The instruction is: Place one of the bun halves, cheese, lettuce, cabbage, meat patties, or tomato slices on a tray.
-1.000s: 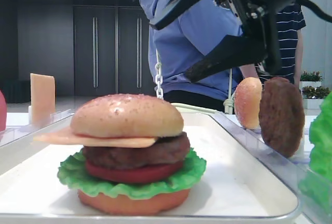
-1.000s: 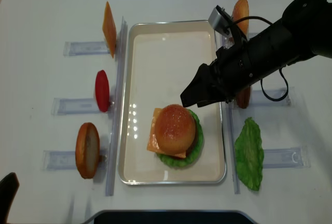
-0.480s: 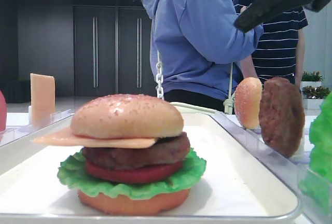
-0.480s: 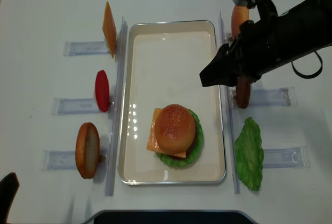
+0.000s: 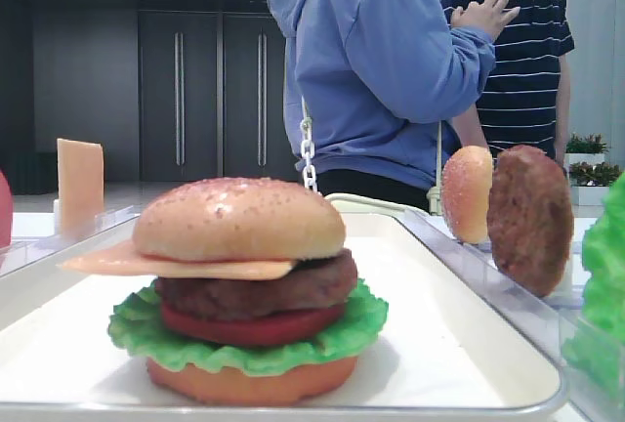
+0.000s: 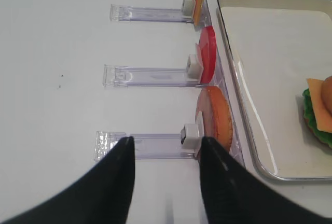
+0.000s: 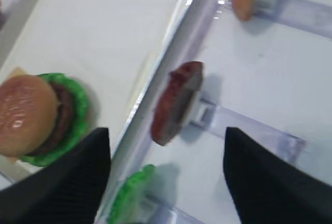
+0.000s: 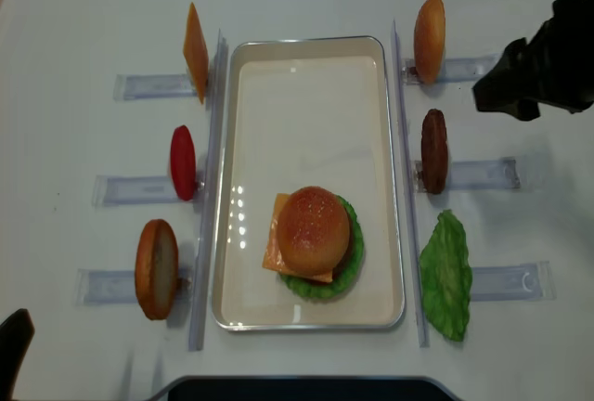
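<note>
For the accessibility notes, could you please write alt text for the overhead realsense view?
A finished toy burger sits at the near end of a white tray on a white table. Spare parts stand in clear racks either side: cheese slab, tomato slice and bun left; bun, patty and lettuce right. The right claw hangs open, empty, at the right edge.

We note a speckled bun half (image 8: 315, 230) capping cheese (image 8: 271, 245), patty, tomato and lettuce (image 8: 351, 257), stacked upright on the white tray (image 8: 306, 95).
</note>
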You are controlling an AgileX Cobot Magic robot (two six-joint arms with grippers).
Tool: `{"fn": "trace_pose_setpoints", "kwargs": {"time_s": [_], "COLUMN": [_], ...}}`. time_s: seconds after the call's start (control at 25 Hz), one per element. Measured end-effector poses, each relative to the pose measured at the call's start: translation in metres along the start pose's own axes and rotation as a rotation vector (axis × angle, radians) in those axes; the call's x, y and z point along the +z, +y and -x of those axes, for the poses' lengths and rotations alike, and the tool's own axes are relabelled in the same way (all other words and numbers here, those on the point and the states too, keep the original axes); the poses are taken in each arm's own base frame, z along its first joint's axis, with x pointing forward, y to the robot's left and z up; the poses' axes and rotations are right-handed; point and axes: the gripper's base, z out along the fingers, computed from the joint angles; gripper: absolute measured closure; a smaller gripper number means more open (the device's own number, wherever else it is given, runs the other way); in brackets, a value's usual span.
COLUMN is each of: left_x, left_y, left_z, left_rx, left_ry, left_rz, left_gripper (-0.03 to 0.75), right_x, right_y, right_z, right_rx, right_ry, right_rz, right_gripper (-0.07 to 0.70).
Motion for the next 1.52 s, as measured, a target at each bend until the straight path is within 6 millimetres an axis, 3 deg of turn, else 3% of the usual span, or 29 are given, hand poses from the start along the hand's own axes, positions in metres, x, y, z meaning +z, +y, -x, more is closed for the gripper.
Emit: {"fn": "trace_pose_setpoints", "kwargs": {"time_s": [0.28, 0.52, 0.84, 1.16, 1.52], "left_x": [0.0, 0.0, 0.0, 0.0, 0.0], "left_y": [0.0, 0.0, 0.0, 0.0, 0.0], "left_z": [0.0, 0.0, 0.0, 0.0, 0.0], "left_rx": [0.0, 0.0, 0.0, 0.0, 0.0], "left_ry": [0.0, 0.0, 0.0, 0.0, 0.0], "left_rz": [0.0, 0.0, 0.0, 0.0, 0.0], "left_gripper": [0.391, 0.391, 0.391, 0.391, 0.391], "right_x": [-0.024, -0.035, -0.046, -0.057, -0.082], "right_y": [-0.036, -0.044, -0.033, -0.008, 0.027], "right_z": [-0.016, -0.028, -0.051, -0.107, -0.169], "right_rx": [0.105, 0.161, 0.183, 0.181, 0.193], "right_ry": [0.066, 0.153, 0.197, 0.142, -0.073], "right_rz": [-0.253, -0.375, -0.381, -0.395, -0.438], "right_gripper": [0.157, 0.157, 0.157, 0.157, 0.157]}}
